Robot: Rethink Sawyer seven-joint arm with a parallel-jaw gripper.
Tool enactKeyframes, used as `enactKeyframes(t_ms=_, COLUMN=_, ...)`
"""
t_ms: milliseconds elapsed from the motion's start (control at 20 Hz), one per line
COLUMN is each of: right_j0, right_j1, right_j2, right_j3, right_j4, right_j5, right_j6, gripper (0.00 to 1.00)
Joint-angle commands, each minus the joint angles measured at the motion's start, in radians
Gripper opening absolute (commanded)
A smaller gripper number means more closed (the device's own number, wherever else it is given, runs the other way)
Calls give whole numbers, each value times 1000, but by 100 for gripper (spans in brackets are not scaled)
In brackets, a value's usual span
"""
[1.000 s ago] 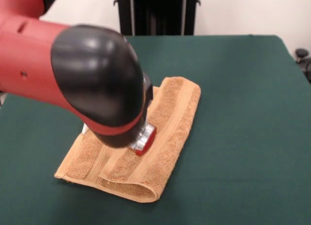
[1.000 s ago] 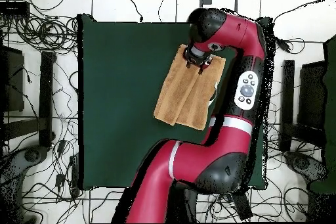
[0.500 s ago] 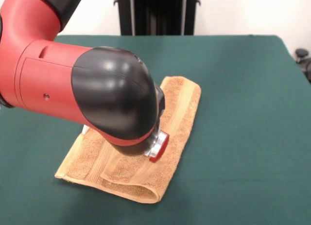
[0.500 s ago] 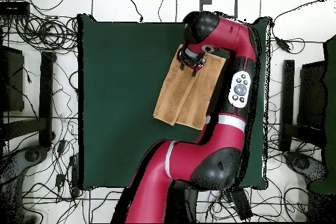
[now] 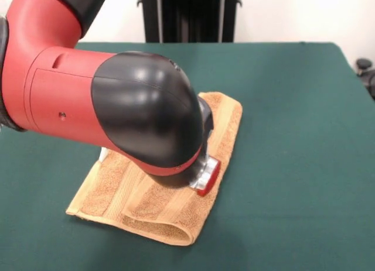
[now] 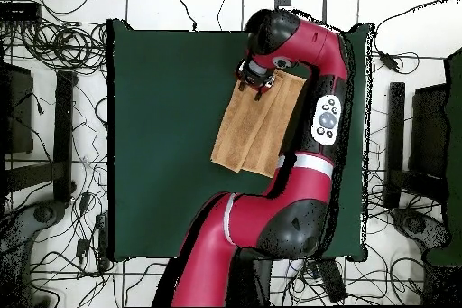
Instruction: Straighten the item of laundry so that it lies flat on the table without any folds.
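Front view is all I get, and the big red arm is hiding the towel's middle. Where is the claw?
Observer: Overhead, the claw is over one corner of the orange-tan towel, the corner farthest from the robot's base. I cannot tell whether it is touching.
Operator: Is there room to spread the towel out?
Observer: Probably. Overhead, the green table stretches wide beside the towel, on the side away from the arm.
Operator: What's around the table?
Observer: Black cables lie all over the white floor.
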Motion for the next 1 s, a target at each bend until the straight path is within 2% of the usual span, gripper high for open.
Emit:
enactKeyframes(t_ms=50, right_j0=51, right_j1=39, right_j2=-72, right_j3=62, right_j4=162, right_j5=73, right_j6=-49, gripper=100)
enactKeyframes(t_ms=450, right_j0=68, right_j1=32, right_j2=-47, right_j3=95, right_j4=173, right_j5=93, right_j6=-39, gripper=100)
enactKeyframes(t_ms=750, right_j0=20, right_j1=34, right_j2=-173, right_j3=55, right_j4=225, right_j5=183, right_j6=-91, gripper=100)
enactKeyframes(t_ms=1000, right_j0=-38, right_j1=2, right_j2=-258, right_j3=37, right_j4=264, right_j5=354, right_j6=-161, gripper=100)
